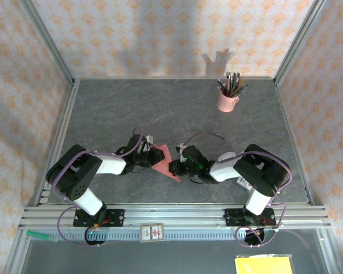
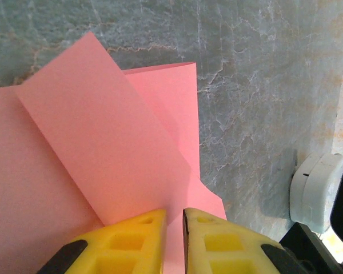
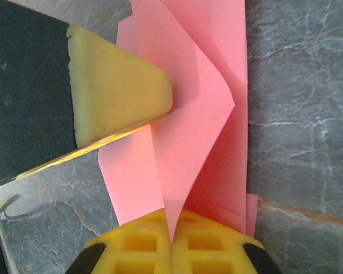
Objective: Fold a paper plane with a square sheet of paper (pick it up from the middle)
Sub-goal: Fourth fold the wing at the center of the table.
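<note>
The square sheet of paper [image 1: 166, 161] is salmon-pink, partly folded, and lies on the grey table between my two grippers. In the left wrist view the paper [image 2: 103, 142] has a wide flap creased over it. My left gripper [image 2: 174, 220] sits on its near edge, yellow fingers a narrow slit apart with pink showing in the slit. My right gripper [image 3: 172, 222] is shut on a pointed, raised flap of the paper [image 3: 188, 114]. A yellow finger [image 3: 120, 91] of the left gripper [image 1: 152, 157] touches the sheet opposite. From above, the right gripper [image 1: 178, 166] is at the sheet's right side.
A pink cup of pencils [image 1: 227, 100] stands at the back right. A yellow pad [image 1: 264, 264] and a small card [image 1: 151, 233] lie below the front rail. A white rounded part [image 2: 314, 188] is close by at the right of the left gripper.
</note>
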Tool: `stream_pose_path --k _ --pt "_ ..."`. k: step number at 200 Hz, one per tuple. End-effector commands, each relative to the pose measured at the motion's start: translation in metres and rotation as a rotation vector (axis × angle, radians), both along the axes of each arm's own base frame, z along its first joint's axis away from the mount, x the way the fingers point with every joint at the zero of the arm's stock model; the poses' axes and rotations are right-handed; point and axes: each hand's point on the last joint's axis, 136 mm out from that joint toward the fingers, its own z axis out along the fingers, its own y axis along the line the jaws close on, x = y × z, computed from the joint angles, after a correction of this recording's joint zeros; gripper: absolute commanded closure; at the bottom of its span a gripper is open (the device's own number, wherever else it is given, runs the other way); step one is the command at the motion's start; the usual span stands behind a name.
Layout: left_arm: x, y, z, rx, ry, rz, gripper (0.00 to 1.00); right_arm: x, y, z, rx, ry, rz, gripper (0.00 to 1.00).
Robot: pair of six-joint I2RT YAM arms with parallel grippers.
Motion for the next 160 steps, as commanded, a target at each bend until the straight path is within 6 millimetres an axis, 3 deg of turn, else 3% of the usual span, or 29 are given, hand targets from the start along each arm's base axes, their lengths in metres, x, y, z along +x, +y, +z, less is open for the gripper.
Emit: stream_pose_path --k 1,49,160 --pt "-0.006 0.016 -0.023 0.075 0.027 0.020 0.80 -0.009 -0.023 -0.037 -0.130 0.089 -0.037 0.95" --pt "-0.009 0.021 -0.031 0.093 0.040 0.027 0.80 -0.009 -0.024 -0.034 -0.126 0.087 -0.043 0.92" --pt "-0.012 0.024 -0.036 0.108 0.047 0.021 0.81 -0.006 -0.017 0.006 -0.033 0.038 -0.046 0.86"
